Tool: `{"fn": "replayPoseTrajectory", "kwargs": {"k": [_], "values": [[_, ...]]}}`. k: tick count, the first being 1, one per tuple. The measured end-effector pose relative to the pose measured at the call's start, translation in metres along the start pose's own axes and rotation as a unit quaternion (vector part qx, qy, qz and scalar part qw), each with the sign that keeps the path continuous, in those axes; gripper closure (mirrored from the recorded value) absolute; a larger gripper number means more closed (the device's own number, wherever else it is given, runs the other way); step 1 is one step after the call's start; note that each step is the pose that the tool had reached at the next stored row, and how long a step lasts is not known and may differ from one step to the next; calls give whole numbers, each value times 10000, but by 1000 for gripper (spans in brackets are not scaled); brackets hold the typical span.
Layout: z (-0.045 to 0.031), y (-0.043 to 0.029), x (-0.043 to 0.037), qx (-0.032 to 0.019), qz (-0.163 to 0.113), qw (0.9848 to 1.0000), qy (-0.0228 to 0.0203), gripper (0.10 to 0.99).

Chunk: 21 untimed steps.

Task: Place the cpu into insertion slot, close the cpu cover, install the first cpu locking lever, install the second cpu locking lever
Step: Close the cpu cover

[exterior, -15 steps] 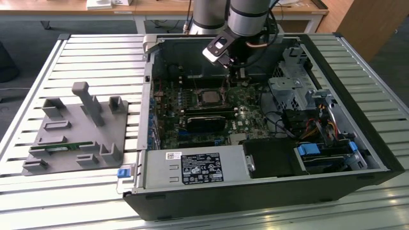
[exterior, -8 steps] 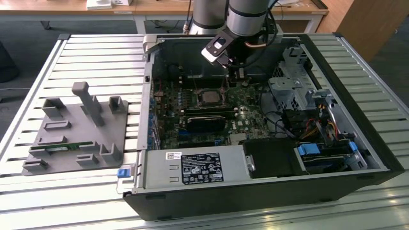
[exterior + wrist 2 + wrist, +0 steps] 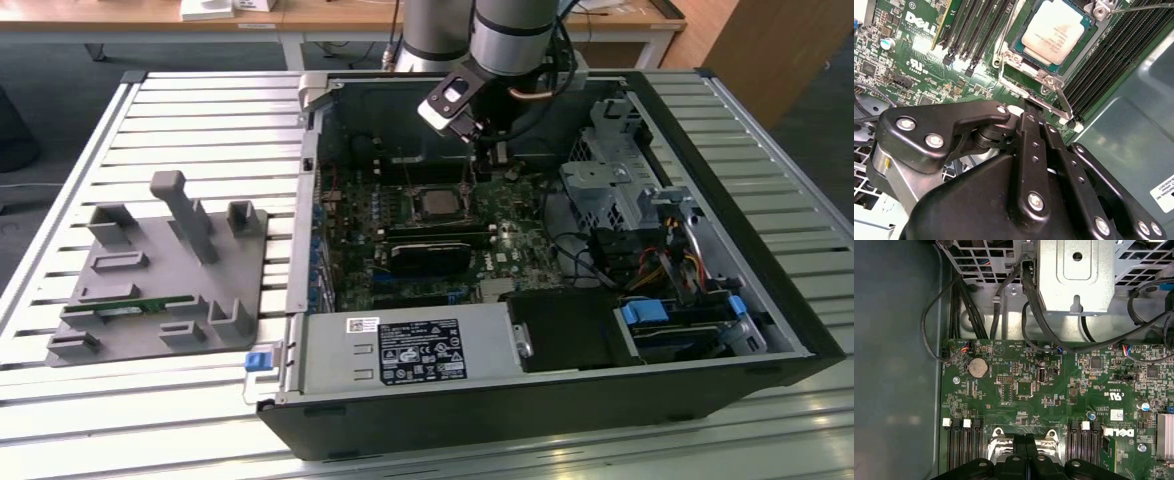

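Note:
The cpu [image 3: 1054, 31], silvery-grey on top, lies flat in the insertion slot [image 3: 1015, 56] on the green motherboard. The cpu cover [image 3: 1048, 79] rests around it as a thin metal frame. One thin lever wire [image 3: 1065, 102] runs along the socket's edge and another [image 3: 1141, 6] shows past its far corner. My gripper [image 3: 1026, 106] is shut with nothing between its black fingers, tips just off the cover's edge. In the exterior view the gripper [image 3: 491, 155] hangs inside the open case, behind the socket [image 3: 438, 203]. In the first wrist view the fingertips [image 3: 1025, 440] sit between the socket's metal brackets.
Long black memory slots [image 3: 1114, 55] flank the socket. A metal drive cage [image 3: 607, 195] and cables [image 3: 654, 265] fill the case's right side, with the power supply [image 3: 407, 350] in front. A grey fixture plate [image 3: 160, 280] holding a memory stick lies at the exterior view's left.

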<state>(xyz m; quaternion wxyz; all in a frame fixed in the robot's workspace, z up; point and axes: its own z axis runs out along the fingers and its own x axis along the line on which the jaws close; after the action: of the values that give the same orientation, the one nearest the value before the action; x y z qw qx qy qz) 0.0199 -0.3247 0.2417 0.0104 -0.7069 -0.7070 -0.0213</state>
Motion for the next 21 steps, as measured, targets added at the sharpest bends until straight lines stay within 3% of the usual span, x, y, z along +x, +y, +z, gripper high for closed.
{"fn": "replayPoseTrajectory", "kwargs": {"k": [21], "values": [[2,-73,0,0,0,10000,0,980]]}}
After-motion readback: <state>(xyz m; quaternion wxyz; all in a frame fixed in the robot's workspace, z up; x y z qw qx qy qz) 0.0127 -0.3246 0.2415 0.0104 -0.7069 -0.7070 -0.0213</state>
